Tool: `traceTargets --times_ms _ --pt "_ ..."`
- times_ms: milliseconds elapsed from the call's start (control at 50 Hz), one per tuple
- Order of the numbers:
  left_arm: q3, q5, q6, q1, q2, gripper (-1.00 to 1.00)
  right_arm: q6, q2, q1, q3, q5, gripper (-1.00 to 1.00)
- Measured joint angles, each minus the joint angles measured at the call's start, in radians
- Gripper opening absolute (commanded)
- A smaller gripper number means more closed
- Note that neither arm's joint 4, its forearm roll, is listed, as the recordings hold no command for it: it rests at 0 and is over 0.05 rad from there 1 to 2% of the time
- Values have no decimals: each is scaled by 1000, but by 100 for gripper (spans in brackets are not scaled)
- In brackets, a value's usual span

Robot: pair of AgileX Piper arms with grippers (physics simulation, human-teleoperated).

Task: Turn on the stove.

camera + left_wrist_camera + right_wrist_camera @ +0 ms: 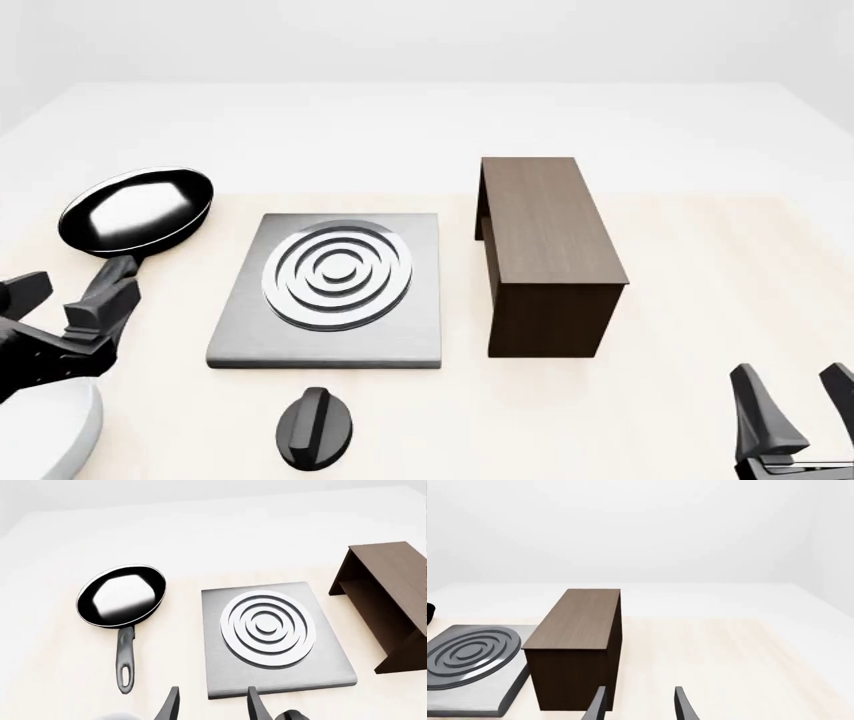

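1. The stove [327,292] is a flat grey square slab that lies on the pale desk [694,300], a little left of the middle in the front view. On its top there are silver rings [338,272], one inside the other.
2. The knob [315,427] is a small black round piece with a ridge across it. It lies on the desk apart from the slab, just in front of the slab's near edge, on the side of the arms.
3. Nothing touches the slab or the knob.
4. A black frying pan [139,209] lies to the left of the stove, near it but not touching. Its handle [125,658] points toward the arms' side.
5. A dark brown wooden box [545,250] stands to the right of the stove, close beside it, with a narrow strip of desk between them.
6. The left end effector [212,705] is above the desk near the pan handle, at the left edge of the front view. Its two fingers are spread and hold nothing.
7. The right end effector [798,405] is at the lower right corner of the front view, well apart from the stove and the box. Its fingers are also spread and empty.
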Motion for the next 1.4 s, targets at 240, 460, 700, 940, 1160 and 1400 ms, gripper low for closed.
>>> traceTargets --times_ms 240,460,700,940,1160,1400 --pt "-12 40 23 -41 51 100 -4 1 9 0 -1 100" --pt "18 16 49 -54 119 100 -5 1 11 0 -1 100" --pt "64 -30 51 -90 188 100 -5 1 12 0 -1 100" --pt "110 -82 44 -129 241 100 -6 1 13 0 -1 100" --pt "157 -142 40 -154 290 100 -6 1 13 0 -1 100" --pt "201 -210 29 -179 355 100 -6 1 13 0 -1 100"
